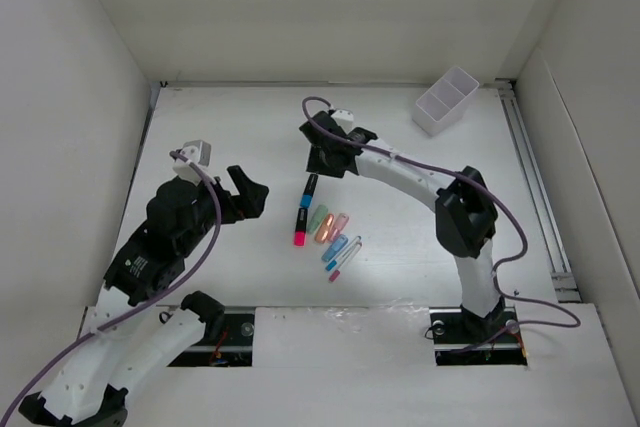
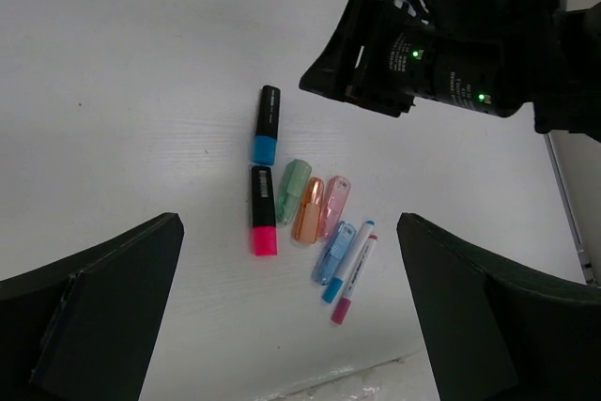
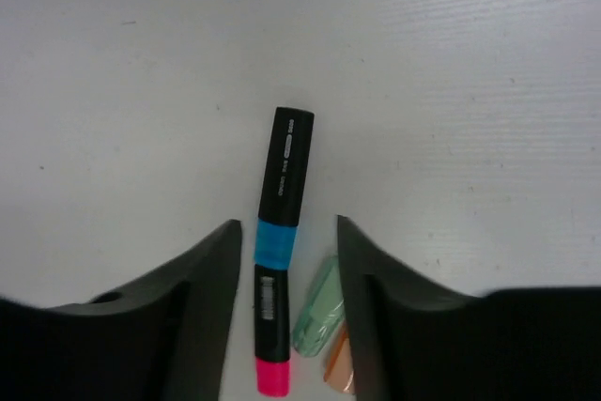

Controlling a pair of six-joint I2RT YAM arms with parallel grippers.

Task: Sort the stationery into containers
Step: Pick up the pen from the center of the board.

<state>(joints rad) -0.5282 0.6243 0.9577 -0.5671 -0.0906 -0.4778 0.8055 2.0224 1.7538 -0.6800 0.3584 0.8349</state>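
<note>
The black-blue and black-pink markers lie end to end on the bench (image 1: 230,122), long axes near-to-far, their far end under the right gripper (image 3: 286,230), whose jaws stand open either side of it, while the left gripper (image 1: 254,190), jaws wide, hangs farther left.

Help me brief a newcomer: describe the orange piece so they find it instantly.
On the white table, two long black markers lie end to end under the right gripper. Three stubby pieces sit beside them; the orange piece is the middle one, between green and pink.
</note>
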